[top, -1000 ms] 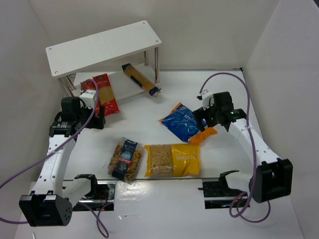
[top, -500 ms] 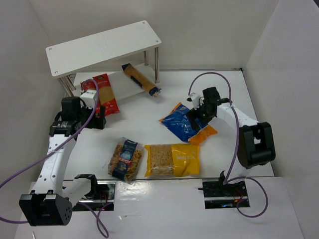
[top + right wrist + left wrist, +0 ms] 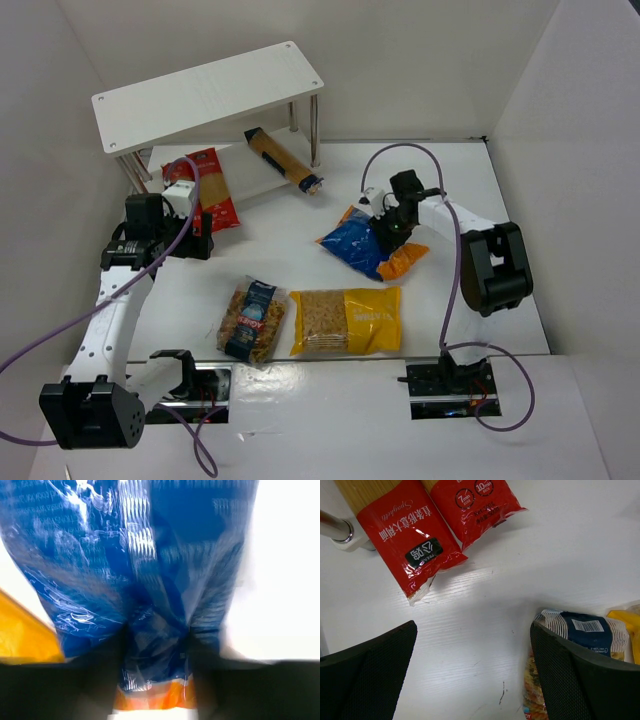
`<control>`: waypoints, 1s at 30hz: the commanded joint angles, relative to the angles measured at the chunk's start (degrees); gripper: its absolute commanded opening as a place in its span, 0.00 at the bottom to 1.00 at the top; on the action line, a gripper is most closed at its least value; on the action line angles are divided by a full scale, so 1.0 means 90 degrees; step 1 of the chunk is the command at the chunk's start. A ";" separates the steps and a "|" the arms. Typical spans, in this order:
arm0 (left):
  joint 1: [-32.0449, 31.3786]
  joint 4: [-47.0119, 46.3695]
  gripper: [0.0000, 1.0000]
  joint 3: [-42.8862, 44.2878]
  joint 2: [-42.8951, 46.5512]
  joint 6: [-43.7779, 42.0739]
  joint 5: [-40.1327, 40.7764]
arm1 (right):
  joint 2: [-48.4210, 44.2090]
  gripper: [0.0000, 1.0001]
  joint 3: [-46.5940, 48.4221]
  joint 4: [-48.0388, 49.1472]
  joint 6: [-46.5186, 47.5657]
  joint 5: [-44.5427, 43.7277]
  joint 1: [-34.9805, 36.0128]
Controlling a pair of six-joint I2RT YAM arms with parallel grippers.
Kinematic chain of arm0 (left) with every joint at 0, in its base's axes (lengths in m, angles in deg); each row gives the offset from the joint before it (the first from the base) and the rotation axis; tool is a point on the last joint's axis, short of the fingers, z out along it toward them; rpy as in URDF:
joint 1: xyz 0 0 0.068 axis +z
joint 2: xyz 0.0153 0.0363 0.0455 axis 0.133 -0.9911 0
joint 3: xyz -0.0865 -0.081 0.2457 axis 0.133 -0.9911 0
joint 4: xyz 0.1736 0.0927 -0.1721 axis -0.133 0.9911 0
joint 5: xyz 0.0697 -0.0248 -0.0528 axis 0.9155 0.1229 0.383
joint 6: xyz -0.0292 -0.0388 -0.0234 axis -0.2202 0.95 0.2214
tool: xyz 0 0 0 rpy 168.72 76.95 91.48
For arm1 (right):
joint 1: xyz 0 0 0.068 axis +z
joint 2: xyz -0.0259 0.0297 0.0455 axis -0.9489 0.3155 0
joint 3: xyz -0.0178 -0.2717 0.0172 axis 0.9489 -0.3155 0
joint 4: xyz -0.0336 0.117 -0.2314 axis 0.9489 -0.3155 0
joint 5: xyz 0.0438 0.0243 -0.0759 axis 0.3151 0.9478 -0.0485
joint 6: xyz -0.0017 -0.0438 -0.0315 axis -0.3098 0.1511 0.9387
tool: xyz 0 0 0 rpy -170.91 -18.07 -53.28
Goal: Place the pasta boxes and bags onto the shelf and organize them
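The white table carries everything. The shelf stands at its far left, top board bare.

The yellow bag lies flat near the front edge, between the two arm bases. Just to its left, close but apart, lies the fusilli bag, label up.

The blue bag lies right of centre, its orange end pointing toward the right arm. It is off the shelf and well apart from it.

The two red packs lie side by side at the left of the shelf's lower board, far ends under the top board, near ends reaching out onto the table. In the left wrist view their red ends lie flat and touch each other, beside a post foot.

The brown pack lies slantwise on the lower board, its dark end at the front edge near the right front post.

The right gripper is down on the blue bag. Its wrist view is blurred, yet both fingers press against a bunched fold of blue film between them, so it pinches the bag.

The left gripper hangs over bare table just short of the red packs, fingers spread wide with nothing between them.
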 commanded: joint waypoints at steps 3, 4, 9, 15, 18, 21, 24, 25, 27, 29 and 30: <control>0.0030 -0.0044 1.00 0.0038 0.0006 -0.0152 -0.0155 | 0.0838 0.00 0.0060 -0.0071 -0.0120 -0.0165 0.0565; 0.0030 -0.0044 1.00 0.0038 0.0006 -0.0152 -0.0155 | 0.0460 0.00 0.0060 -0.0071 -0.0061 -0.0165 0.0653; 0.0030 -0.0044 1.00 0.0038 0.0006 -0.0211 -0.0418 | -0.0753 0.00 0.0664 -0.0714 0.0008 0.0858 0.1054; 0.0030 0.0014 1.00 0.0038 0.0200 -0.0347 -0.0652 | -0.1564 0.00 0.1242 -0.1145 0.0066 0.2665 0.1055; 0.0030 0.0073 1.00 0.0038 0.0337 -0.0483 -0.1041 | -0.1624 0.00 0.1310 -0.1251 0.0309 0.3232 0.1055; 0.0030 0.0141 1.00 0.0038 0.0484 -0.0708 -0.1355 | -0.1624 0.00 0.1369 -0.1456 0.0505 0.3623 0.1055; -0.0301 0.0199 1.00 0.0038 0.0553 -0.0951 -0.1619 | -0.1624 0.00 0.1544 -0.1730 0.0749 0.4033 0.1055; -0.0360 0.0200 1.00 0.0038 0.0620 -0.1030 -0.1842 | -0.1624 0.00 0.1690 -0.1866 0.0818 0.4111 0.1055; -0.0419 0.0200 1.00 0.0038 0.0621 -0.1176 -0.2077 | -0.1566 0.00 0.1837 -0.1994 0.0886 0.4317 0.1055; -0.0506 0.0200 1.00 0.0154 0.0621 -0.1313 -0.2663 | -0.1565 0.00 0.2042 -0.2052 0.0887 0.4376 0.1055; -0.0652 0.0200 1.00 0.0155 0.0621 -0.1391 -0.2829 | -0.1565 0.00 0.2120 -0.2053 0.0887 0.4530 0.1055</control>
